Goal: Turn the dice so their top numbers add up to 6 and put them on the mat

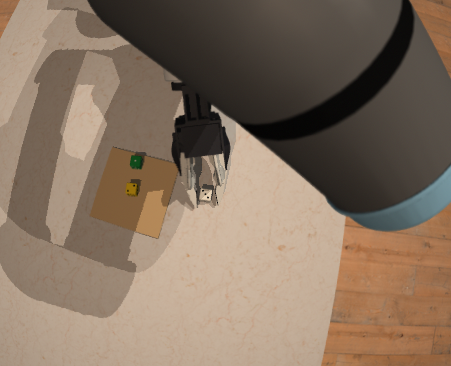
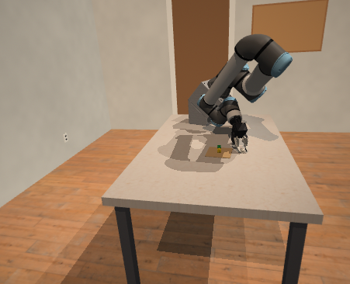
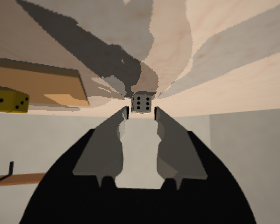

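Note:
The white die (image 1: 205,195) (image 3: 141,102) appears to rest on the table to the right of the mat. Its face toward the wrist camera shows six pips; its top pips are too small to count surely. My gripper (image 1: 206,203) (image 2: 240,151) (image 3: 141,107) is slightly open around it, with a narrow gap on each side. The green die (image 1: 136,162) (image 2: 219,147) sits flat on the brown mat (image 1: 111,210) (image 2: 212,154) (image 3: 51,85) near its back edge, one pip up. The yellow die (image 1: 132,189) (image 2: 219,151) (image 3: 8,100) sits flat mid-mat, apparently two pips up.
The mat's right edge lies just left of my fingers. The arm (image 1: 281,75) (image 2: 222,83) hangs over the back right of the table (image 1: 241,280) (image 2: 218,186), and its shadow crosses the mat.

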`<action>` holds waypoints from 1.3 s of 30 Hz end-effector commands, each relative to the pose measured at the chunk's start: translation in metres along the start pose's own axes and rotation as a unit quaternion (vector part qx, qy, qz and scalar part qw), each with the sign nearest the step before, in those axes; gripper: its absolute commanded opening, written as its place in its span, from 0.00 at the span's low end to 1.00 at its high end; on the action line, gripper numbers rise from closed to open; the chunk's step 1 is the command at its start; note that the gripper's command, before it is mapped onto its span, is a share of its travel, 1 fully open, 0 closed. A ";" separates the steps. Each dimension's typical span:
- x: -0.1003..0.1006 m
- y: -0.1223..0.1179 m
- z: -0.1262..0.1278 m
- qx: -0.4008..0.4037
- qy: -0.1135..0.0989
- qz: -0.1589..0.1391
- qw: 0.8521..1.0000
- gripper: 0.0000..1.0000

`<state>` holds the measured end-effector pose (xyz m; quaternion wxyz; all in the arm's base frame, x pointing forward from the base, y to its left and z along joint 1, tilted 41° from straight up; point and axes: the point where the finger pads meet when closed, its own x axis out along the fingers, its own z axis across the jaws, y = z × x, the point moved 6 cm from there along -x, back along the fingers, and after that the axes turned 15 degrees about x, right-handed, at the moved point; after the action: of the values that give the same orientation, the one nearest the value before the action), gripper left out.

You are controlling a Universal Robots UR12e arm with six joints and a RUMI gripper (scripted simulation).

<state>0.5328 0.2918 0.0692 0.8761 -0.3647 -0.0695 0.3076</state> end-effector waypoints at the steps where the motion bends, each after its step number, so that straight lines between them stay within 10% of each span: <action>1: 0.000 0.000 0.000 0.000 0.000 0.000 1.000 0.21; 39: -0.023 0.000 0.000 0.000 0.000 0.000 1.000 0.21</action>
<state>0.5203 0.2829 0.0710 0.8761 -0.3648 -0.0692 0.3075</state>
